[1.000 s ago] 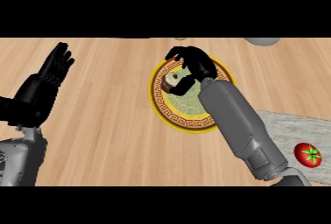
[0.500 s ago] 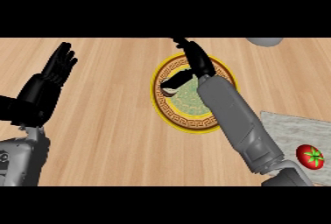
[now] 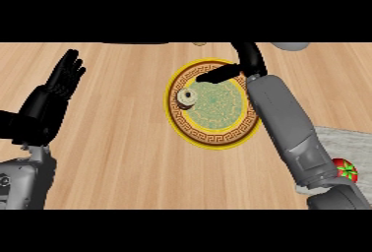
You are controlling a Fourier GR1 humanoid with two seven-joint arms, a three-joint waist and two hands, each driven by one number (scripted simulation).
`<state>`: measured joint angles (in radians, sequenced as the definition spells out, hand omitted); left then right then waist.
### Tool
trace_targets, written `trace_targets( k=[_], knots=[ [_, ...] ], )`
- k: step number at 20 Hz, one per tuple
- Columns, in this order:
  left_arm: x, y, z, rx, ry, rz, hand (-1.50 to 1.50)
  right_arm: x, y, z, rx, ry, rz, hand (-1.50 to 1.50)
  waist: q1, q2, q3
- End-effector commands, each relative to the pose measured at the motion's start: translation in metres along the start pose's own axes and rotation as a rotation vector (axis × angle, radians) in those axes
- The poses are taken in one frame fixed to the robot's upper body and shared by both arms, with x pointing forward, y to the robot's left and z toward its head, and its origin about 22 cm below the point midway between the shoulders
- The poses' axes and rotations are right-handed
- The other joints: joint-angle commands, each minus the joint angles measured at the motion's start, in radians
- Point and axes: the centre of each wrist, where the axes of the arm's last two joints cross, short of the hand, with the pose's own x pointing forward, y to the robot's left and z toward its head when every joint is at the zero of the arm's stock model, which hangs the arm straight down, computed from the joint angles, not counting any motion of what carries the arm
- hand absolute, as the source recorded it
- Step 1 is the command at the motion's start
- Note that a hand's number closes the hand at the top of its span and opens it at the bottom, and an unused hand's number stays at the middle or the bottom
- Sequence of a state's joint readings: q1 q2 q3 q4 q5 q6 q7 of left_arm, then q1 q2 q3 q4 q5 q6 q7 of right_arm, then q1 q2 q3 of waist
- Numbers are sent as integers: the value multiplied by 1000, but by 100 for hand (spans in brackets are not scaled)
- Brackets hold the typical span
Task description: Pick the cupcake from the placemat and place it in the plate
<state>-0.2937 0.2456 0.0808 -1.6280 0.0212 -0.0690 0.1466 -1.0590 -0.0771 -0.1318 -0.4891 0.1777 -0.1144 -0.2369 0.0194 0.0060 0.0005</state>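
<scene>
Right hand [image 3: 248, 56] has pulled up and away since half a second ago. Back then it was still hanging over the far part of the plate [image 3: 212, 139]; now it's past the rim at about 1 o'clock from the plate's middle, running up to the top edge of the view. Its fingers are stretched out and relaxed and aren't wrapped around anything. One black digit pokes back down toward 8 o'clock, with its tip over the upper-left edge of the plate's green centre.

So the cupcake [image 3: 187, 97] is out in the open now. It sits on the plate at roughly 9 to 10 o'clock from the centre, just inside the patterned band, and it's seen from above. It's near that digit's tip, with a bit of plate showing between them, so they're apart.

The right forearm [image 3: 287, 123] crosses the plate's 3 o'clock edge and hides some of the rim there.

Left hand [image 3: 51, 101] hasn't budged. It's resting at 9 o'clock in the view, fingers straight and pointing up, side by side, and it's holding nothing.

The grey placemat [image 3: 354, 140] is off at 4 o'clock from the plate, partly behind the arm, with a tomato [image 3: 344, 169] at its near end. Everything's on the wooden counter [image 3: 123, 147].
</scene>
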Motion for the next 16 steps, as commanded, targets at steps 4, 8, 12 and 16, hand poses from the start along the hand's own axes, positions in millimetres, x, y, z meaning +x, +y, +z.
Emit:
trace_targets(
  k=[4,8,12,16],
  knots=[
    [-8,15,-1,7,17,-11,0,-24,-96,15,-81,-6,-97,-150,-9,1,0],
    [-10,-4,-3,7,2,-3,0,-62,-129,44,-73,-21,-90,-150,-5,2,0],
    [-7,4,6,-5,2,-7,0,-66,-169,59,-58,-38,-84,-150,-2,1,0],
    [2,16,-1,-3,-4,8,0,-56,-215,71,-54,-27,-45,-150,-5,-1,0]
  ],
)
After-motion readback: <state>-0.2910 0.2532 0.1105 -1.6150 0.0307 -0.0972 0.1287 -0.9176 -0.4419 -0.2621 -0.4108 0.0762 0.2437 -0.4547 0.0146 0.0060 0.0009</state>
